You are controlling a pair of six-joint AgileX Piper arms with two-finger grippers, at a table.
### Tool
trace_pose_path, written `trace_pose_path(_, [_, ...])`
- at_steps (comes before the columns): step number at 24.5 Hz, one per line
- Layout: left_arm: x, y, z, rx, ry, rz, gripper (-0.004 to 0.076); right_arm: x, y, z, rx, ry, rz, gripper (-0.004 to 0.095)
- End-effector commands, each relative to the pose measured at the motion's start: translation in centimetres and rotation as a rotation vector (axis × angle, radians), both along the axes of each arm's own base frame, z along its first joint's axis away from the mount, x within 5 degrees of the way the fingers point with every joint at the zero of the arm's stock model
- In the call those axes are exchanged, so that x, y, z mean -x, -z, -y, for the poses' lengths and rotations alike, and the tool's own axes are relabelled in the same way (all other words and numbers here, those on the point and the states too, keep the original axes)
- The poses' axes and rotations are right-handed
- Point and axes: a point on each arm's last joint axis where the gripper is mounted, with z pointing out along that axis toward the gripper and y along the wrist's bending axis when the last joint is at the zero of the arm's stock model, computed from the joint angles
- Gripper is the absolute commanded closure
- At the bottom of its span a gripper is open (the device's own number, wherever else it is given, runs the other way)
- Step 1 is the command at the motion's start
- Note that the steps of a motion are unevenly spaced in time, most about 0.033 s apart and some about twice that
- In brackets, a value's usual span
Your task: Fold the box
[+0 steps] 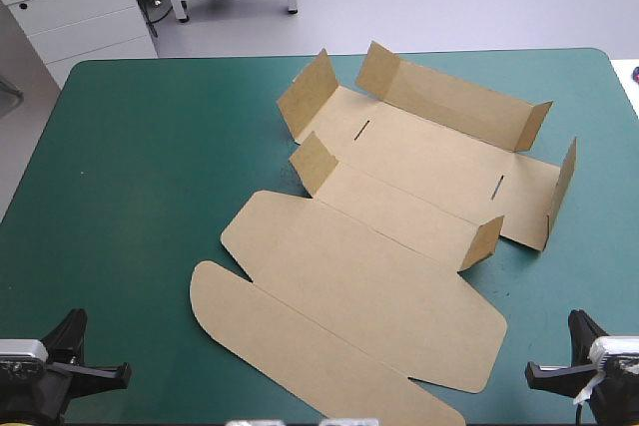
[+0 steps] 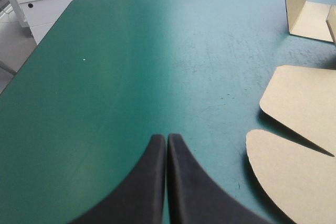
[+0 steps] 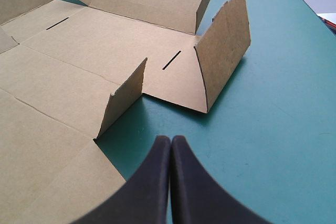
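On the teal-green cover (image 1: 140,177) we see the brown box (image 1: 389,266) lying mostly flat, with several flaps standing upright at its far end. Left of the box our left gripper (image 2: 166,138) is pressed together, holding nothing; right of it, our right gripper (image 3: 171,139) likewise

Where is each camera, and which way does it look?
Left wrist view: above the left wrist, looking across the teal-green table cover; its shut left gripper shows, rounded flaps of the brown cardboard box beside it.
Right wrist view: above the right wrist, looking over the box's raised walls; its shut right gripper shows.
High view: above and behind the robot, looking forward and down on the whole table; both grippers show at its near edge.
All three share the box and cover.
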Motion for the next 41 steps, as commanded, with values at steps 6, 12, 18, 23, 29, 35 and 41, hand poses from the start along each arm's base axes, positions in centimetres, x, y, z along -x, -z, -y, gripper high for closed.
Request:
trace_pose_path(6, [0.5, -1.6, 0.0, 0.010, 0.000, 0.117, 0.0734, 0.0, -1.5, 0.0, 0.009, 0.004, 0.088, 0.0928])
trace_pose_path(12, [0.5, -1.6, 0.0, 0.010, 0.000, 0.117, 0.0734, 0.0, -1.5, 0.0, 0.009, 0.004, 0.088, 0.0915])
trace_pose_path(18, [0.5, -1.6, 0.0, 0.010, 0.000, 0.117, 0.0734, 0.0, -1.5, 0.0, 0.011, 0.002, 0.089, 0.0470])
trace_pose_path(23, [0.5, -1.6, 0.0, 0.010, 0.000, 0.117, 0.0734, 0.0, -1.5, 0.1, 0.008, 0.008, 0.083, 0.0089])
trace_pose_path(29, [0.5, -1.6, 0.0, 0.010, 0.000, 0.117, 0.0734, -2.5, -2.6, -0.1, -0.178, 0.039, -0.027, 0.0089])
trace_pose_path(35, [0.5, -1.6, 0.0, 0.010, 0.000, 0.117, 0.0734, -7.3, -5.6, -1.0, -0.372, -0.005, -0.184, 0.0089])
trace_pose_path(41, [0.5, -1.6, 0.0, 0.010, 0.000, 0.117, 0.0734, -13.4, -6.2, -1.1, -0.463, 0.032, -0.364, 0.0089])
